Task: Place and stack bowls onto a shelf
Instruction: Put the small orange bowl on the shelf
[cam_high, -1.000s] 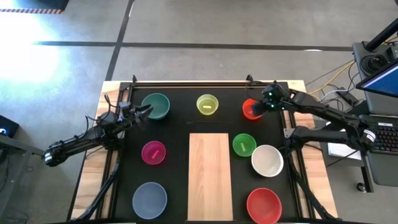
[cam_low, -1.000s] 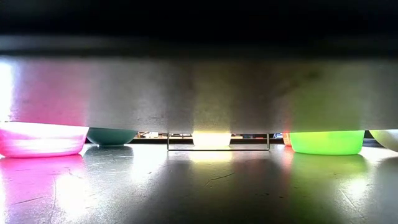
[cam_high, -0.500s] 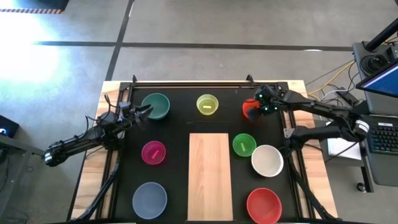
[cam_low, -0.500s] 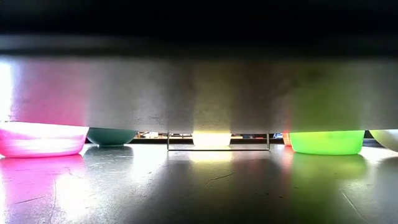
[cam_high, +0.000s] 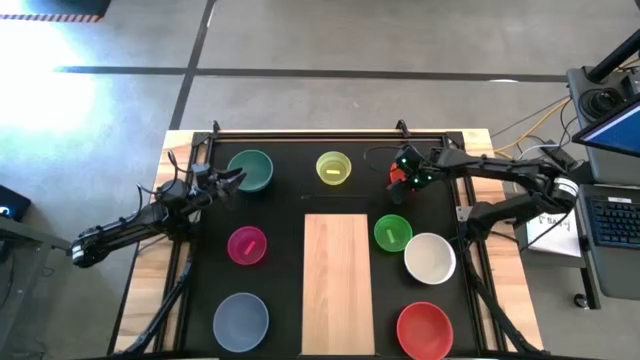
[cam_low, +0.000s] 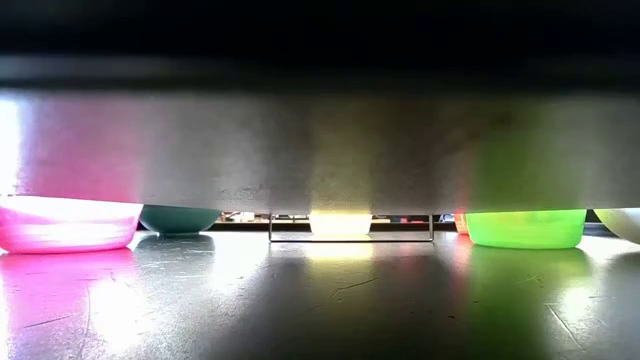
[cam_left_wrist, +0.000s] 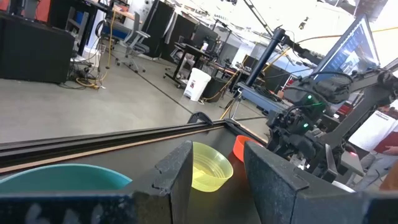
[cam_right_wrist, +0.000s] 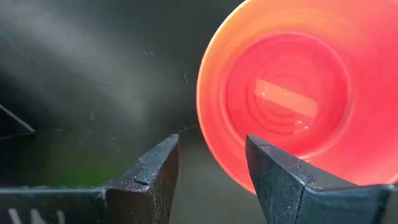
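High view: the flat pale wooden shelf board (cam_high: 338, 283) lies bare in the middle of the black tabletop (cam_high: 290, 200); no bowl rests on it, so in my judgement the task has hardly begun. Eight bowls sit apart around it: small teal plastic bowl (cam_high: 251, 171), small yellow plastic bowl (cam_high: 333, 168), small orange-red plastic bowl, small magenta plastic bowl (cam_high: 247, 245), small bright green plastic bowl (cam_high: 392, 233), larger white plastic bowl (cam_high: 430, 257), larger red plastic bowl (cam_high: 424, 329) and larger grey-blue plastic bowl (cam_high: 240, 320). The right gripper (cam_high: 402, 172) stands over the small orange-red plastic bowl (cam_high: 395, 178), which is almost wholly covered here. The left gripper (cam_high: 232, 180) waits just beside the teal bowl.

Low view: a broad blurred grey band fills the upper picture. Only the bases of the magenta, teal, yellow and green bowls show, with slivers of orange-red and white. Neither gripper is visible.

Left wrist view: the left fingers (cam_left_wrist: 180, 174) stand parted and hold nothing; the yellow bowl sits beyond them, the teal rim near at hand. The right-hand finger hides part of the orange-red bowl.

Right wrist view: the right fingers (cam_right_wrist: 149, 171) are parted, one on either side of the orange-red bowl's near rim. Whether either touches the rim cannot be told. The bowl's far edge is cut off.
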